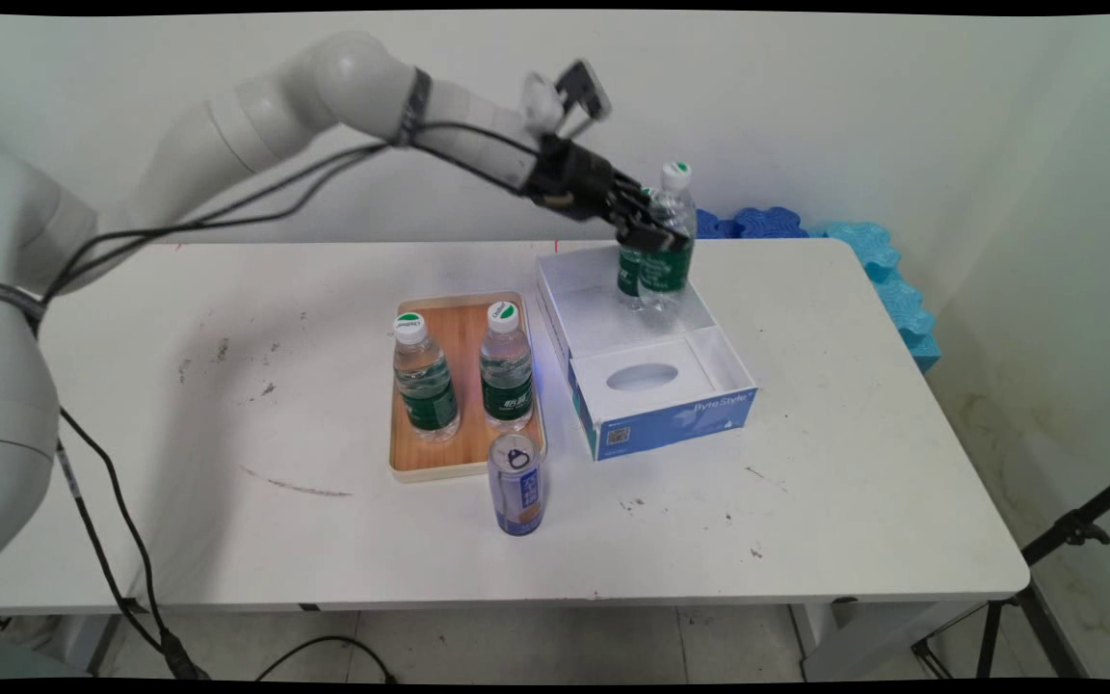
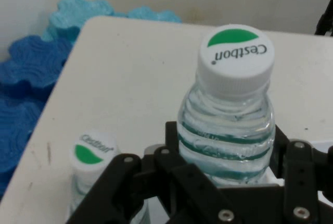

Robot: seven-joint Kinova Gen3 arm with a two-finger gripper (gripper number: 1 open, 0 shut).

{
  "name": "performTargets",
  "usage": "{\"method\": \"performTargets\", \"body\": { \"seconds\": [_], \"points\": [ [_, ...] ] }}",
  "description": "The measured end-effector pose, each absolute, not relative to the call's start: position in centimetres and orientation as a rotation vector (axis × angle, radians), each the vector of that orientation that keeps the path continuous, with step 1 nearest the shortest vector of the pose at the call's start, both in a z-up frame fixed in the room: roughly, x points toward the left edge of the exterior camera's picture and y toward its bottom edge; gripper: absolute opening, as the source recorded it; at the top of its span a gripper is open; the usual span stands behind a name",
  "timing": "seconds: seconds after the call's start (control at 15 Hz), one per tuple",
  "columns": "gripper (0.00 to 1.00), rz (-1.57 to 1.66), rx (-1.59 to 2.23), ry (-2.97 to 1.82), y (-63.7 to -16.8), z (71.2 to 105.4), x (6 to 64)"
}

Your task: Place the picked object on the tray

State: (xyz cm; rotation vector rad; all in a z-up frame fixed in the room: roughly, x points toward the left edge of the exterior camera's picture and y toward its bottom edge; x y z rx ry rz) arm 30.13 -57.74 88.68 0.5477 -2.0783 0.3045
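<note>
The black gripper (image 1: 653, 234) is clenched round the upper body of a water bottle (image 1: 669, 241) standing upright in the far compartment of the open blue-and-white box (image 1: 656, 414); in the hand view its fingers (image 2: 177, 146) flank the bottle well below the cap. A second bottle (image 1: 630, 265) stands just beside it, at nine o'clock. At about eight o'clock lies the wooden tray (image 1: 459, 333) carrying two bottles (image 1: 425, 381) (image 1: 505, 371), with a blue can (image 1: 516, 485) at its near edge.
</note>
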Motion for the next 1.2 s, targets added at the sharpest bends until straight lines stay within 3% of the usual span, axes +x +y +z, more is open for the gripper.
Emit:
{"method": "performTargets", "body": {
  "seconds": [0.27,0.53,0.93,1.2],
  "points": [
    [0.00,0.276,0.516,-2.091,-55.8,92.5,34.7],
    [0.00,0.274,0.476,-2.130,-52.7,93.8,40.3],
    [0.00,0.304,0.462,-2.192,-47.7,92.7,47.1],
    [0.00,0.342,0.472,-2.201,-46.3,89.8,49.0]
  ]
}}
